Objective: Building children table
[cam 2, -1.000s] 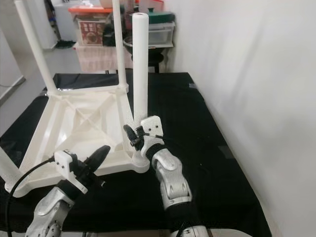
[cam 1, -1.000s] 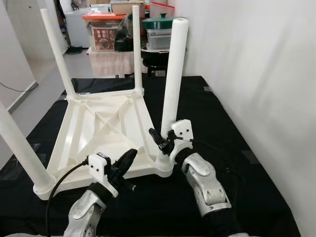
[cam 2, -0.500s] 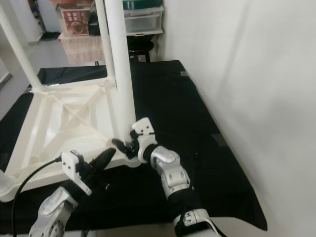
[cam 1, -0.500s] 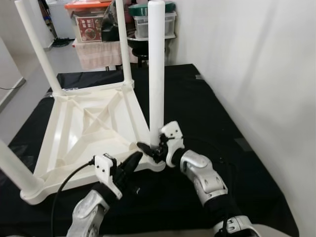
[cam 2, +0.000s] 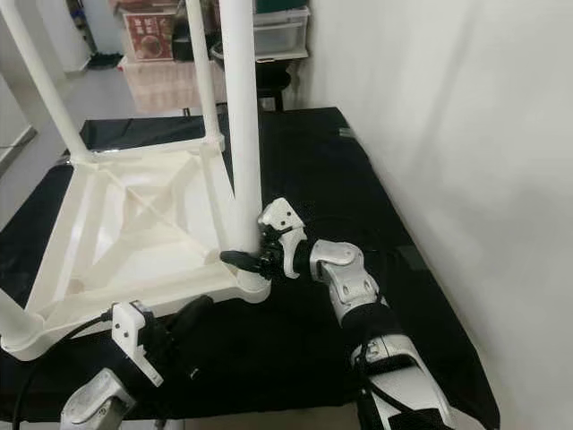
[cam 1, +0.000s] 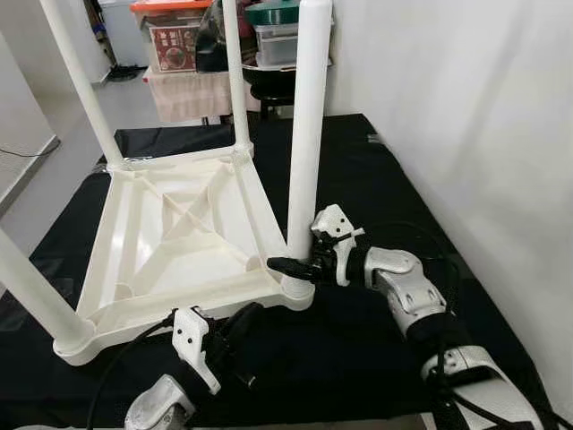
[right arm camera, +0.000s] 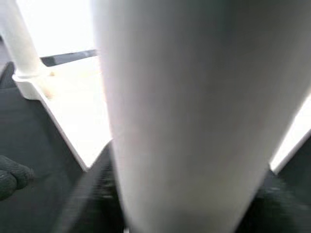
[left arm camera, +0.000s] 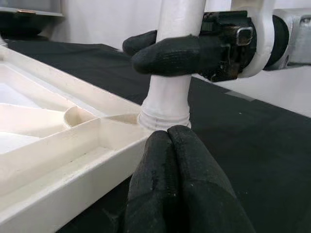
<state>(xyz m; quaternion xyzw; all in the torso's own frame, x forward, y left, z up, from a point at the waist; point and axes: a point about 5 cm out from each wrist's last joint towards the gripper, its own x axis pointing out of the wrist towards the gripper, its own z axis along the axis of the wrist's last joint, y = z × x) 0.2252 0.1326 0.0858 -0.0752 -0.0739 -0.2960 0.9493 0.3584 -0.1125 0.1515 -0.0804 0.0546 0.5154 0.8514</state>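
Observation:
A white children's table (cam 1: pixel 179 233) lies upside down on a black cloth, its legs pointing up. My right gripper (cam 1: pixel 288 265) reaches in from the right and is shut on the near-right leg (cam 1: pixel 307 134) just above its socket. That leg (right arm camera: pixel 184 116) stands close in the right wrist view. My left gripper (cam 1: pixel 246 315) sits low by the table's front edge, shut with nothing held. In the left wrist view its fingers (left arm camera: pixel 175 184) press together and point at the leg's base (left arm camera: pixel 165 104), a short way from it.
The other legs stand at the far left (cam 1: pixel 81 81), far right (cam 1: pixel 235 72) and near left (cam 1: pixel 31 287). A white wall (cam 1: pixel 466 107) runs along the right. Storage boxes (cam 1: pixel 175 36) and containers stand behind the cloth (cam 1: pixel 376 349).
The camera has shifted. My right forearm has swung out to the right, so the gripper now holds the leg's base from the side. My left gripper has dropped lower toward the front edge.

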